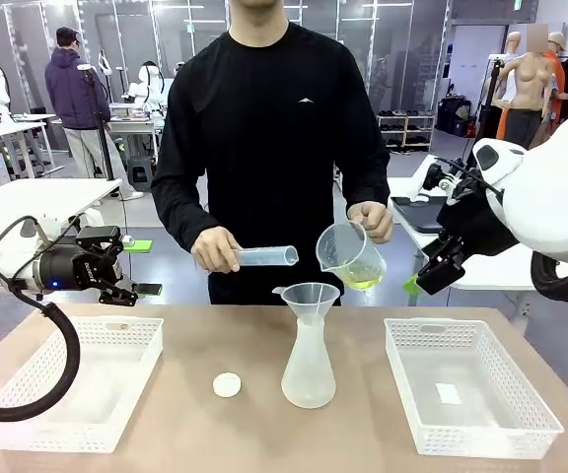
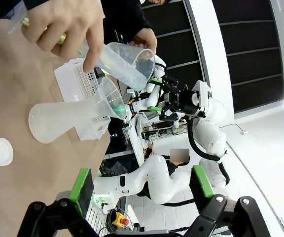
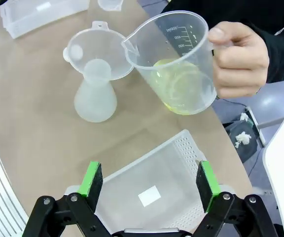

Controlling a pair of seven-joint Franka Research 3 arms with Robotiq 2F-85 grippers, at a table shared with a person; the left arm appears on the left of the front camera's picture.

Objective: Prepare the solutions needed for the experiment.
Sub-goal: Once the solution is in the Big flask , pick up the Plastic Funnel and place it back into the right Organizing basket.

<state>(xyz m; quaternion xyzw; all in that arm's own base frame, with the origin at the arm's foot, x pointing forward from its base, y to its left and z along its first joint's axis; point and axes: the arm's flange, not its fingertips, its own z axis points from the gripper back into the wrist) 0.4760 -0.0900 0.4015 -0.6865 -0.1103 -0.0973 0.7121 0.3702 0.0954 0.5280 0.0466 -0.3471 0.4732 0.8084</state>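
A person across the table holds a clear measuring cup (image 1: 348, 252) (image 3: 174, 61) tilted, its spout over the funnel (image 1: 309, 296) (image 3: 98, 53). A shallow layer of pale yellow-green solution (image 1: 364, 281) (image 3: 179, 85) lies in the cup's low side. The funnel sits in a frosted conical flask (image 1: 309, 370) (image 3: 95, 102) (image 2: 53, 122) at mid-table. The person's other hand holds a graduated cylinder (image 1: 264, 256) level. My left gripper (image 1: 134, 288) (image 2: 142, 183) hovers open above the left basket. Above the right basket, my right gripper (image 1: 430, 278) (image 3: 149, 181) hangs open. Neither holds anything.
A white basket (image 1: 28, 414) stands at the left and another white basket (image 1: 481, 434) (image 3: 181, 148) at the right, the latter with a small white label inside. A small white round cap (image 1: 227, 384) (image 2: 1, 151) lies left of the flask.
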